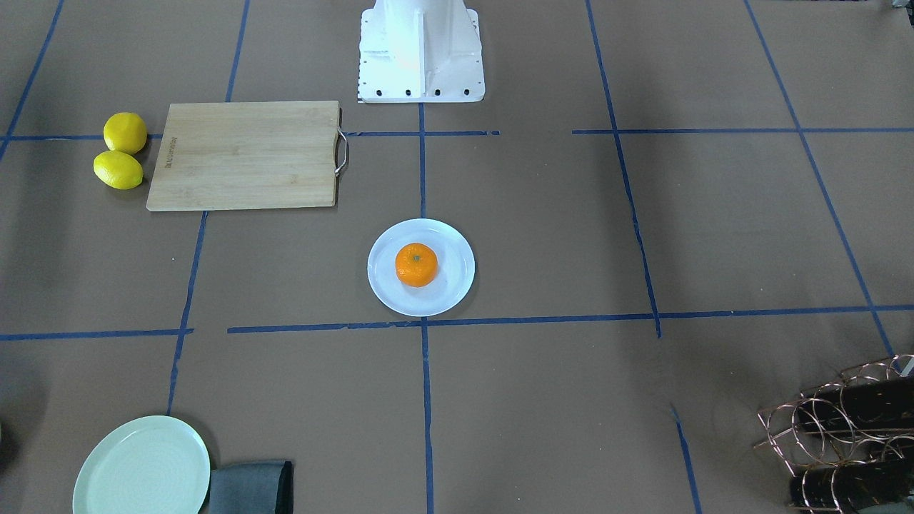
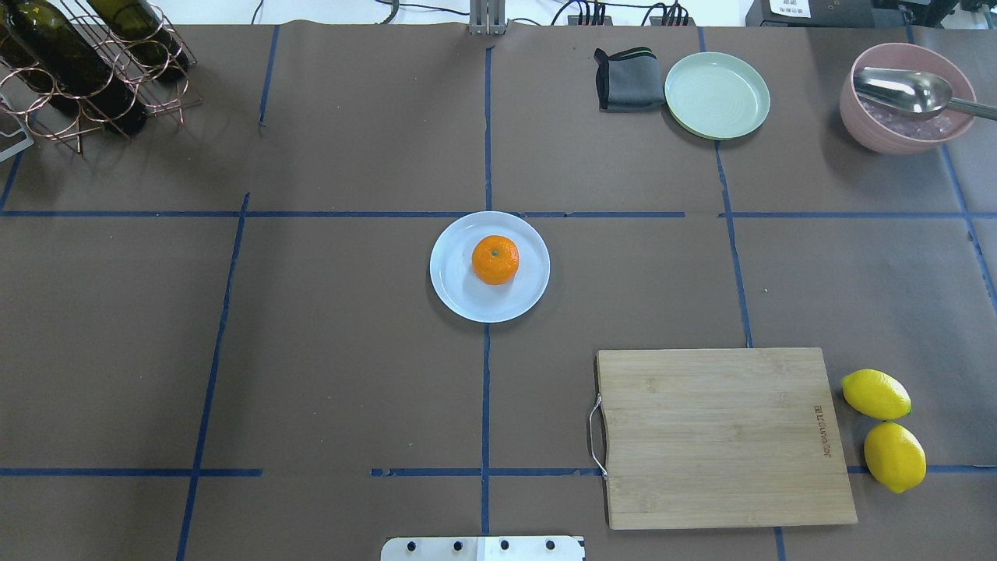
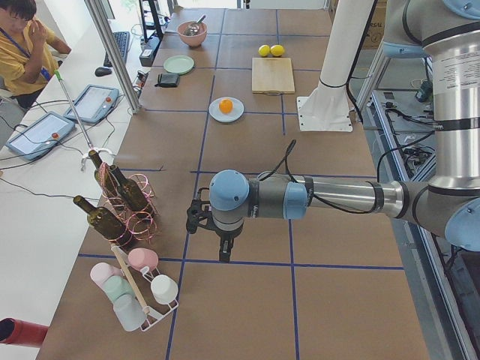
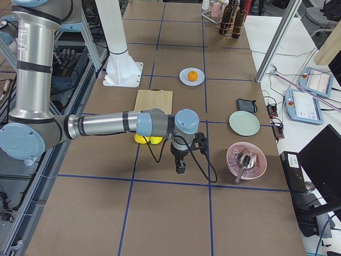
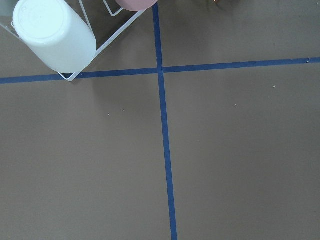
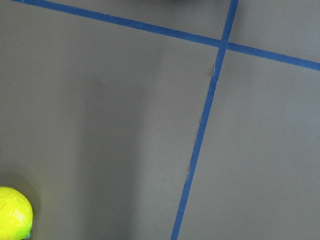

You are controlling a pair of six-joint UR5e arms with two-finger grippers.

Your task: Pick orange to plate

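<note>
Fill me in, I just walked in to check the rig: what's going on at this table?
The orange sits on the white plate at the table's middle, and nothing holds it. Both arms are well away: the left gripper hangs over bare table near the cup rack, the right gripper near the lemons. Both grippers are open. The placing looks done.

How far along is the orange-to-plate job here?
Done: the orange sits on the white plate, near its middle. In hand: nothing; the left arm and right arm hang over the table at opposite ends, well away from the plate. Left: nothing that these views show.
</note>
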